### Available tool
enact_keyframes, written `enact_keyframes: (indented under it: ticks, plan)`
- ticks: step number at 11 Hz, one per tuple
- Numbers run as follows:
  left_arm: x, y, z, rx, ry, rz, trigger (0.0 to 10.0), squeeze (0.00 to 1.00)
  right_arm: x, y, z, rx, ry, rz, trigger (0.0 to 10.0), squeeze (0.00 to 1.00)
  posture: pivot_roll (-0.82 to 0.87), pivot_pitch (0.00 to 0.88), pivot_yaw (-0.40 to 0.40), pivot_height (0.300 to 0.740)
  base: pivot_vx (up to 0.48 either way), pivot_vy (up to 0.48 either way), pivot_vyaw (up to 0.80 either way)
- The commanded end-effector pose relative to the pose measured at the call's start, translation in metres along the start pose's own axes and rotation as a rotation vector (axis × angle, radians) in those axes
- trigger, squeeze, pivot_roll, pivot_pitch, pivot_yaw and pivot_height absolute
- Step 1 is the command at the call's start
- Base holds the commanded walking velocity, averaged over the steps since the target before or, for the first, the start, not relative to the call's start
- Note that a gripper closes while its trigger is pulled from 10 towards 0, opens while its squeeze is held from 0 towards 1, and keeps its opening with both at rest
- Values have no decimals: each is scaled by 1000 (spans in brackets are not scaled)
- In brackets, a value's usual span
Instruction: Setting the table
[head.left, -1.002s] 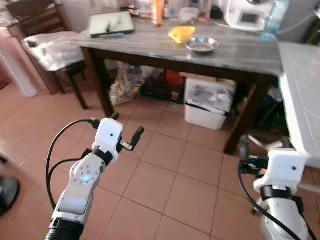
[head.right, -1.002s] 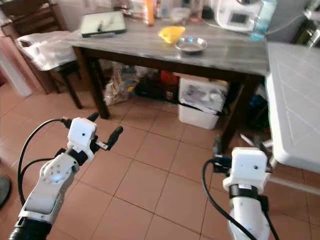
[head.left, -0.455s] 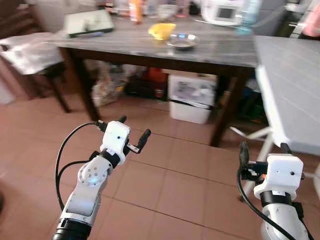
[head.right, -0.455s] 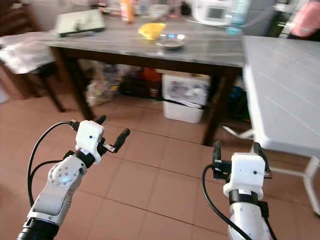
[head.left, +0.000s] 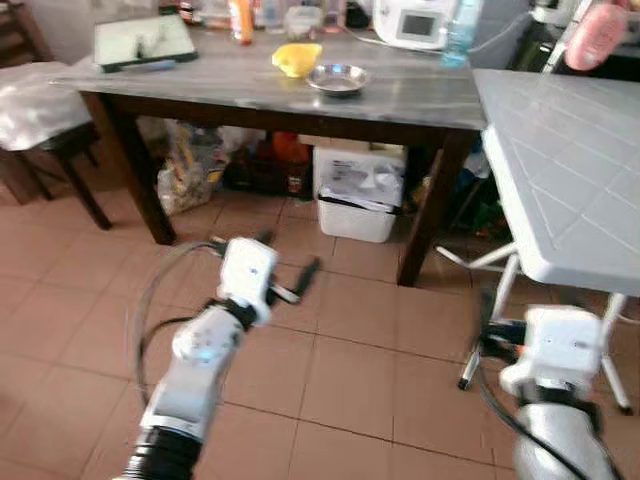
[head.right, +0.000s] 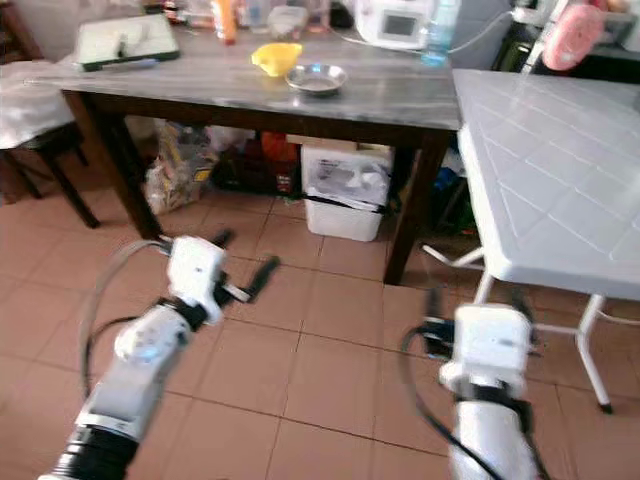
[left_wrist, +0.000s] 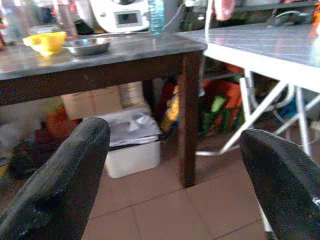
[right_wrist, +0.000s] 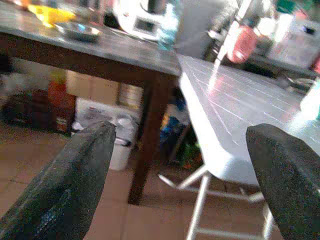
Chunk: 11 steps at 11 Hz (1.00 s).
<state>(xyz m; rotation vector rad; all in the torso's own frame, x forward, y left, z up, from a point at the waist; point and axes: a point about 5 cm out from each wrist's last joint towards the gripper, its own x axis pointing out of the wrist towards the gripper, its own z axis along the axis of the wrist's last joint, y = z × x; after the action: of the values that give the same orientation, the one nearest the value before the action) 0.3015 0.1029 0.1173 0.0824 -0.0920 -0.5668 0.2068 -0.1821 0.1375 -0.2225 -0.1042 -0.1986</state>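
Note:
A dark wooden table (head.left: 200, 78) with a grey top stands ahead. On it sit a yellow bowl (head.left: 297, 58) and a shallow metal dish (head.left: 338, 78), side by side. They appear again as the bowl (left_wrist: 46, 41) and dish (left_wrist: 87, 46) in the left wrist view. My left gripper (head.left: 288, 255) is held out over the tiled floor, well short of the table, open and holding nothing. My right gripper (head.right: 475, 298) hovers low beside the white folding table (head.right: 540, 170), also open and holding nothing.
A green tray (head.left: 145, 40), bottles, a white appliance (head.left: 415, 20) and a water bottle (head.left: 458, 30) line the table's back. A white bin (head.left: 355, 190) and bags sit under it. A chair with a white bag (head.left: 30, 100) stands at the left.
The camera has turned right, so the wooden table has slid left and more of the white table shows. Both grippers stay open and held out.

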Motion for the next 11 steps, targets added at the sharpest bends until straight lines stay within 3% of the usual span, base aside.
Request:
enact_keyframes:
  ticks: [1,4,7,11]
  plan:
    - [5,-8,-2,-20,1,-36,10000,0,-1,0,1,-23,-8,-4,10000,0,5,69,4,740,0,0,0]
    - [23,-16,5,-2,-24,-85,10000,0,-5,-12,-1,-36,-8,-68,10000,0,-42,55,40,740,0,0,0]
    - [25,-16,4,-7,-18,-81,10000,0,-13,-10,-4,-16,10,-100,10000,0,-52,61,54,740,0,-210,0]
    - [23,-13,3,-9,-25,-66,10000,0,-5,-20,-3,1,6,-148,10000,0,-28,67,45,740,0,0,0]
